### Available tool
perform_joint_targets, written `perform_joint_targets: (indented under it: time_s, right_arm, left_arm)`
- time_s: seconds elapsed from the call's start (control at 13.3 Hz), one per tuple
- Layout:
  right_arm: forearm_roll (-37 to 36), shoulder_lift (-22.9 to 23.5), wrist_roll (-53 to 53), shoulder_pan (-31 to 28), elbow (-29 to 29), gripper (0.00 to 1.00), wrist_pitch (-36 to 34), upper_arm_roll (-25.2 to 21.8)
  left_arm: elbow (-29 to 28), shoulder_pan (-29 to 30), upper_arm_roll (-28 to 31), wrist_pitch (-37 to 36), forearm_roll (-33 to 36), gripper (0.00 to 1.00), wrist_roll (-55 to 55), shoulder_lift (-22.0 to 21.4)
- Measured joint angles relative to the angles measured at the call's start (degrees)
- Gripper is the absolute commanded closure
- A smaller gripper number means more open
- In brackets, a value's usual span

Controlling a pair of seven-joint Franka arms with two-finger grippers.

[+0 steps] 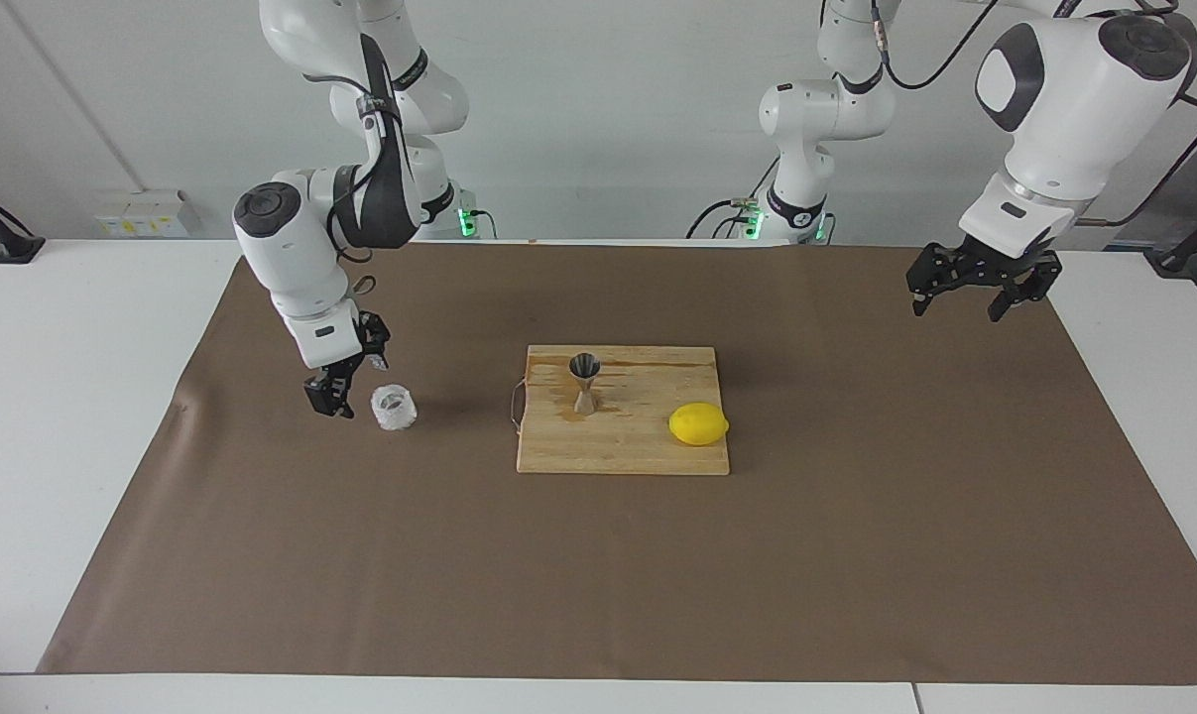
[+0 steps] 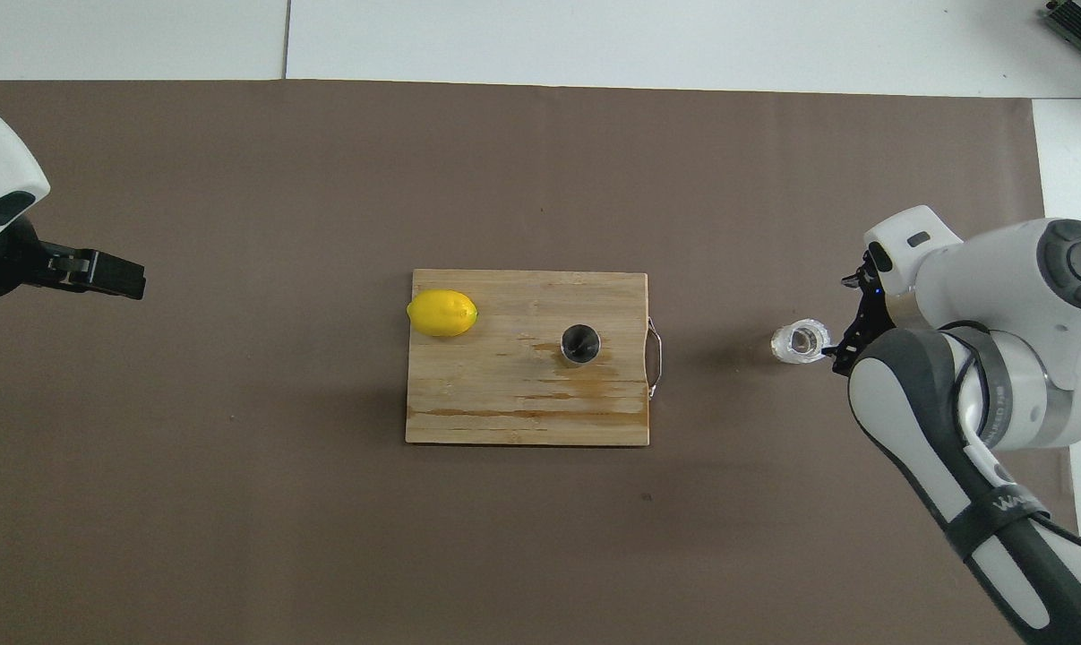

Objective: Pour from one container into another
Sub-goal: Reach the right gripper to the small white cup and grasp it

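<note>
The right gripper's [image 1: 335, 397] fingers are spread wide open; it is seen low, just beside the cup [image 1: 394, 408], on the side toward the right arm's end of the bench, with no contact visible. The left arm is cut off at the picture edge from above. The left gripper [image 1: 960, 302] is held open, with nothing between its fingers, above the brown mat [image 1: 856, 516] near the left arm's end, where that arm waits. The mat covers most of the white bench [image 1: 72, 416], with a pale wall at the robots' edge. At mid-bench a wooden board [image 1: 623, 446] carries the upright jigger [image 1: 585, 382] and a lemon [image 1: 698, 424], well apart from the cup. Broad bare mat lies toward the bench edge farthest from the robots.
</note>
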Motion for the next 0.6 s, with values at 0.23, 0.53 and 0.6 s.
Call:
perform_joint_targets:
  time_s: [0.23,0.53,0.6]
  right_arm:
    - [3.7,0.8,-7.4,-0.1,-2.6,0.00,3.2,0.0]
    - [10.2,2.1,-17.3,-1.3,-5.5,0.00,7.1,0.0]
    - [11.1,2.4,-19.2,-1.7,-6.0,0.00,8.1,-0.1]
  left_arm:
    - [0.1,0.0,-0.3,-0.7,-0.1,0.00,0.0,-0.3]
    - [4.1,0.4,0.2,-5.7,-2.1,0.00,-0.2,-0.6]
    - [4.3,0.4,0.3,-5.8,-2.2,0.00,-0.9,-0.5]
